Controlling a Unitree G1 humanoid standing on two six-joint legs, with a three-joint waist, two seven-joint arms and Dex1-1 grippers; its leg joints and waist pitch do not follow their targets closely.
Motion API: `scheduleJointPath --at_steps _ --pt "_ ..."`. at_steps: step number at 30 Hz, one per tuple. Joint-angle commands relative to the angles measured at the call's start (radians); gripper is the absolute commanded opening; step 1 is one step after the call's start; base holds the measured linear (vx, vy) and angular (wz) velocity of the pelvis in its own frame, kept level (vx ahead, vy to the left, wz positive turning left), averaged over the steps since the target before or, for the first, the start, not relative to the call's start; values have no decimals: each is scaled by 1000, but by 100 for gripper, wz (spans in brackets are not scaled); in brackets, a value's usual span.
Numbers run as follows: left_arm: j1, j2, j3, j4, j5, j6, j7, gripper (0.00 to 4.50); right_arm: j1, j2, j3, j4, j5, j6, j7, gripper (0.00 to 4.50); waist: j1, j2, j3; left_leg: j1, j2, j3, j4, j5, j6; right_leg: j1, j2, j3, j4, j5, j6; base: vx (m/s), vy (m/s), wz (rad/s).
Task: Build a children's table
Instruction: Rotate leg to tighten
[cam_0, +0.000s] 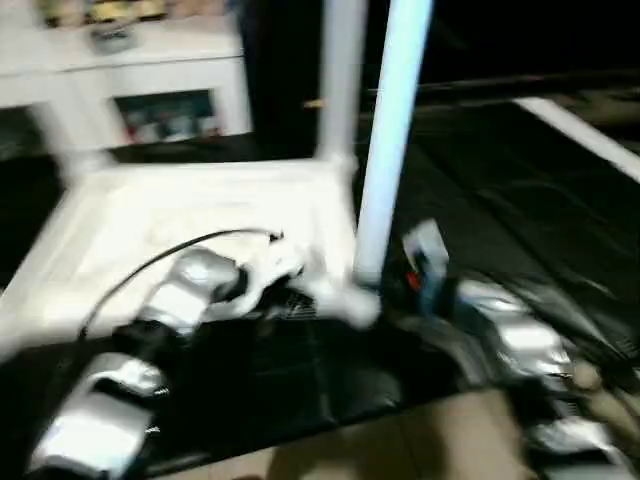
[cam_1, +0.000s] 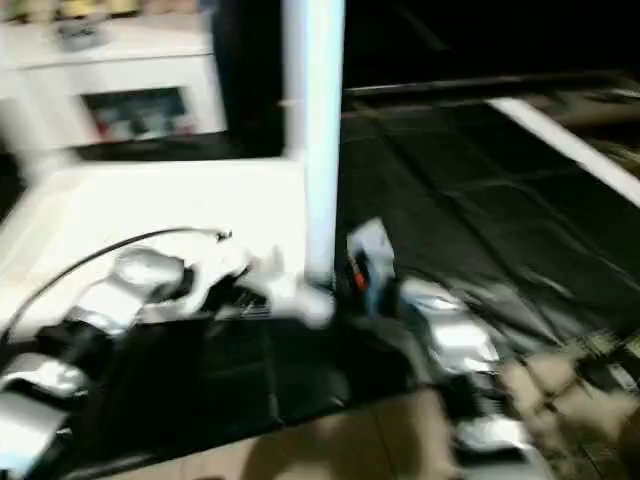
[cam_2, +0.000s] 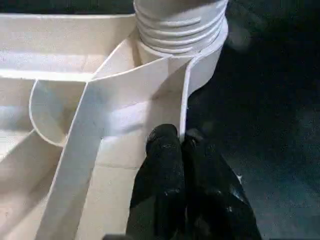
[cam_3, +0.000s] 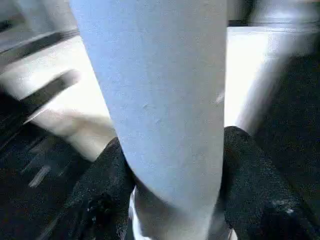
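Note:
The children's table top (cam_0: 150, 220) lies upside down on a black mat, ribbed side up. One white leg (cam_0: 340, 80) stands upright at its far right corner. A second leg (cam_0: 390, 130) stands at the near right corner, its threaded end (cam_2: 180, 25) sitting in the corner socket. My left gripper (cam_2: 181, 142) is shut on the top's thin rim wall just beside that socket. My right gripper (cam_3: 172, 150) is closed around the lower part of the near leg, a black finger (cam_3: 107, 180) pressed on each side.
A white cabinet (cam_0: 130, 70) with glass-fronted shelves stands behind the table top at the back left. The black mat (cam_0: 500, 180) stretches to the right, where a long white piece (cam_0: 580, 135) lies on it. Tan floor (cam_0: 400, 440) shows along the near edge.

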Motion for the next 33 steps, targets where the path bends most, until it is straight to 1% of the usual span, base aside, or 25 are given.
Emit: scheduleJointPath --at_steps 1,2,3,4,5,6,8,9,10,11,12,14,17,18,20,21,22,23,25,26,28,29,30,32,33 --pt "-44 -77 45 -56 -31 25 150 0 -31 142 35 85 90 78 -39 211 -3 6 -58 -10 9 -17 -81 -294 -11 60 -74 29 -111 -527 -63 0 0 0" --pt "-44 -100 50 -68 -30 40 187 0 -63 169 16 134 89 64 -104 211 -8 5 -62 -12 10 -19 -81 -273 0 64 -76 30 -109 -472 -76 0 0 0" --pt "-43 -115 51 -78 -29 50 203 0 -83 182 6 164 82 63 -147 211 -13 9 -63 -13 13 -20 -82 -266 0 63 -76 32 -105 -437 -91 0 0 0" --pt "-40 -126 49 -88 -27 51 210 0 -98 188 7 189 66 55 -174 211 -21 6 -64 -17 14 -20 -82 -251 4 65 -73 31 -100 -376 -114 0 0 0" --pt "-38 -133 47 -94 -24 47 215 0 -107 192 9 205 57 45 -186 211 -20 6 -65 -9 11 -16 -79 -247 11 61 -72 32 -102 -352 -129 0 0 0" --pt "-36 -136 39 -97 -12 31 215 0 -108 194 13 209 38 28 -178 211 -20 0 -64 -5 9 -11 -75 -251 22 56 -71 34 -104 -354 -140 0 0 0" --pt "-36 -134 34 -95 -4 21 215 0 -104 195 12 204 28 22 -168 211 -14 -2 -66 -5 9 -7 -73 -226 37 57 -71 37 -101 -333 -148 0 0 0" --pt "-36 -132 33 -94 -2 18 214 0 -103 194 11 202 26 21 -166 267 -13 -2 -65 -6 9 -7 -74 -216 40 58 -70 37 -100 -327 -148 0 0 0" --pt "-30 -115 30 -93 5 17 207 0 -97 190 2 201 17 9 -160 267 -9 -2 -67 -6 10 -6 -74 -199 43 60 -71 38 -98 -314 -149 0 0 0" --pt "-30 -115 30 -93 5 17 207 0 -97 190 2 201 17 9 -160 284 -8 -2 -68 -8 11 -5 -74 -187 47 61 -72 39 -96 -297 -151 0 0 0" --pt "-24 -100 29 -97 7 18 199 0 -92 179 3 203 7 -11 -152 292 -8 2 -70 -10 14 -8 -76 -171 46 63 -72 39 -90 -272 -156 0 0 0" --pt "-21 -90 27 -98 6 8 185 0 -84 169 6 194 4 -19 -141 305 -7 1 -71 -10 15 -8 -76 -157 49 64 -70 39 -87 -234 -169 0 0 0" --pt "-11 -62 19 -105 1 -5 152 0 -71 138 9 186 8 -50 -105 332 -8 0 -69 -10 15 -7 -77 -172 50 65 -73 38 -87 -246 -172 0 0 0" --pt "-4 -42 16 -105 -7 -16 109 0 -49 108 14 155 12 -64 -60 339 -9 2 -68 -8 15 -7 -77 -181 55 64 -71 38 -91 -259 -165 0 0 0" --pt "3 -20 10 -100 -16 -51 55 0 -22 75 16 112 26 -64 1 364 -8 1 -67 -8 16 -5 -78 -180 61 64 -71 40 -93 -261 -164 0 0 0" --pt "4 -10 8 -94 -16 -57 37 0 -14 59 11 96 32 -60 17 371 -6 6 -67 -7 17 -6 -78 -183 60 62 -71 40 -92 -262 -164 0 0 0" --pt "4 3 4 -84 -17 -81 8 0 0 35 11 70 39 -59 53 371 -5 6 -69 -6 18 -5 -78 -181 61 62 -70 40 -91 -251 -168 0 0 0" --pt "5 28 -4 -68 -21 -113 -52 0 25 -16 19 17 49 -56 125 375 -1 6 -69 -7 19 -6 -78 -174 62 63 -69 41 -90 -235 -168 0 0 0" --pt "5 36 -7 -63 -23 -124 -74 0 34 -34 24 -2 51 -57 153 396 7 6 -69 -5 21 -3 -76 -171 65 62 -68 42 -88 -223 -174 0 0 0" --pt "7 49 -15 -63 -29 -144 -116 0 47 -62 36 -33 59 -51 202 407 17 4 -70 -3 21 -3 -76 -166 64 63 -69 41 -88 -218 -174 0 0 0" --pt "9 73 -32 -58 -29 -178 -178 0 66 -111 58 -83 67 -42 280 417 24 5 -71 -4 25 -1 -75 -162 68 60 -69 43 -82 -197 -183 0 0 0" --pt "9 90 -46 -54 -22 -197 -212 0 76 -141 71 -110 68 -38 321 425 27 4 -71 -4 24 -2 -75 -161 69 62 -69 41 -82 -197 -181 0 0 0" --pt "10 104 -56 -51 -18 -211 -243 0 82 -165 81 -127 65 -39 351 433 36 2 -71 -5 25 -1 -74 -162 72 62 -70 42 -82 -208 -174 0 0 0" --pt "9 122 -68 -45 -17 -236 -291 0 91 -207 97 -151 65 -35 408 447 41 2 -69 -2 25 0 -75 -178 66 58 -72 42 -85 -240 -168 0 0 0" --pt "10 130 -72 -47 -24 -244 -320 0 94 -229 108 -163 67 -34 446 447 43 -1 -67 -3 24 1 -76 -184 65 59 -72 42 -88 -257 -163 0 0 0"
